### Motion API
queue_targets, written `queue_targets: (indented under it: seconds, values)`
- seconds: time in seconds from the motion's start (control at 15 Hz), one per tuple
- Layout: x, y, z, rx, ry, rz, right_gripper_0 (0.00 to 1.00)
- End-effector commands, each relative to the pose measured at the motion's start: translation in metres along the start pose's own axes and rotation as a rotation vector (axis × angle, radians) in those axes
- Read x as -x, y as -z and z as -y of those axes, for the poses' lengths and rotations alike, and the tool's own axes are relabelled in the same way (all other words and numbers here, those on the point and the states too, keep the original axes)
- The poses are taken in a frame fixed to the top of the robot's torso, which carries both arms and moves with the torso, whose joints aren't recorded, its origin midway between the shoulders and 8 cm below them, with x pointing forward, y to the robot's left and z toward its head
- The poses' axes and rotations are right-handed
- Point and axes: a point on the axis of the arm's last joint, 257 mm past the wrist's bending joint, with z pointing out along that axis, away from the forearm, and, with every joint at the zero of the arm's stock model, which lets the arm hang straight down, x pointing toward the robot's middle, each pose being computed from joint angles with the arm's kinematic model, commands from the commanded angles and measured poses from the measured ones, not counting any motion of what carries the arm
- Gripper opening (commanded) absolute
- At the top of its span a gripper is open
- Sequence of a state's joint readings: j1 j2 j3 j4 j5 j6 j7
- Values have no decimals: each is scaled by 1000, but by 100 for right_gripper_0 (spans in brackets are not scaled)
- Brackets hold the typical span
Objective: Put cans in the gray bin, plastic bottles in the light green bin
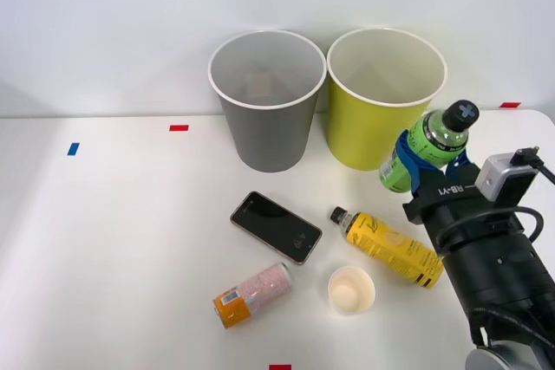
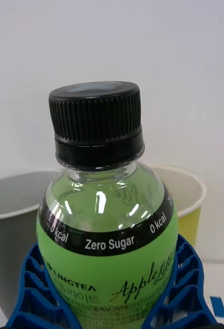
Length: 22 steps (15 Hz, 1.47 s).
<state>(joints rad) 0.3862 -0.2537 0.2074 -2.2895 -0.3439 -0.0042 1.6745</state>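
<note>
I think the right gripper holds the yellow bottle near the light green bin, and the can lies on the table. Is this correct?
Not quite. The right gripper holds the green bottle, as the front view shows. The yellow bottle lies on the table. The rest is right: it is near the light green bin, and the can lies on the table.

At right of centre, the right gripper (image 1: 414,165) clamps its blue fingers around a green bottle (image 1: 429,145), held tilted just right of the light green bin (image 1: 386,97). The gray bin (image 1: 266,99) stands touching it on the left. Below lie a smartphone (image 1: 276,227), a yellow bottle (image 1: 388,247), a white paper cup (image 1: 351,290) and a pink can (image 1: 253,295).
</note>
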Motion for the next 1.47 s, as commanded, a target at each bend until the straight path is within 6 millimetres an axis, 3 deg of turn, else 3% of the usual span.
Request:
queue_targets:
  seconds: [0.07,0.27,0.53,0.8,1.13,1.33,1.47]
  values:
    - [46,-18,-17,50,-24,84,0]
    - [97,-37,-18,85,-32,84,0]
    - [123,-61,-7,119,-113,90,0]
    - [115,-115,9,104,-103,69,0]
    - [87,-177,24,79,-82,11,0]
    - [71,-205,29,67,-72,-28,0]
    - [64,-210,33,56,-65,-33,0]
